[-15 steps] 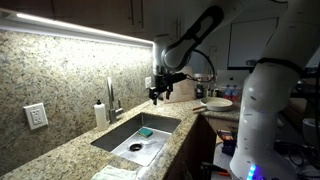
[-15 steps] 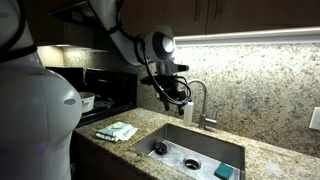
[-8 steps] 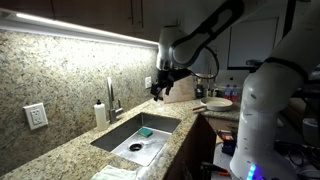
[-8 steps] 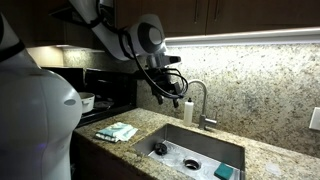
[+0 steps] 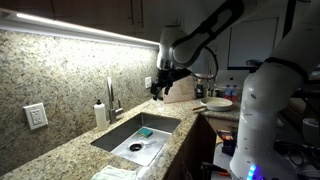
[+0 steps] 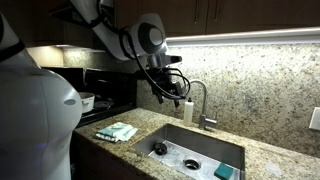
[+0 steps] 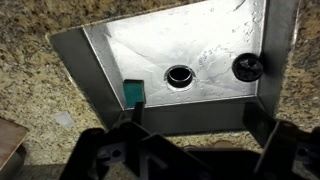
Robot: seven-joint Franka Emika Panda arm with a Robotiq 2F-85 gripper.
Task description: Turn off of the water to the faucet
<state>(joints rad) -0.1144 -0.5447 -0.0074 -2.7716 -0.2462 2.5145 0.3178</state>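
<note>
The chrome faucet (image 5: 110, 98) stands behind the steel sink (image 5: 118, 138) against the granite wall, and it also shows in the other exterior view (image 6: 204, 102). I see no water stream at its spout in any view. My gripper (image 5: 160, 90) hangs in the air above the sink, close to the faucet; it also shows in an exterior view (image 6: 166, 95). In the wrist view the gripper (image 7: 192, 125) is open and empty, looking down on the sink (image 7: 215, 45). The faucet is out of the wrist view.
A white soap dispenser (image 5: 100, 113) stands beside the faucet. A teal sponge (image 7: 134, 92), a drain (image 7: 181, 75) and a black round object (image 7: 247, 67) are in the sink. A folded cloth (image 6: 117, 131) lies on the counter. A pan sits beyond the sink.
Over the last second my gripper has risen a little and drifted away from the faucet. In the last half second nothing has moved.
</note>
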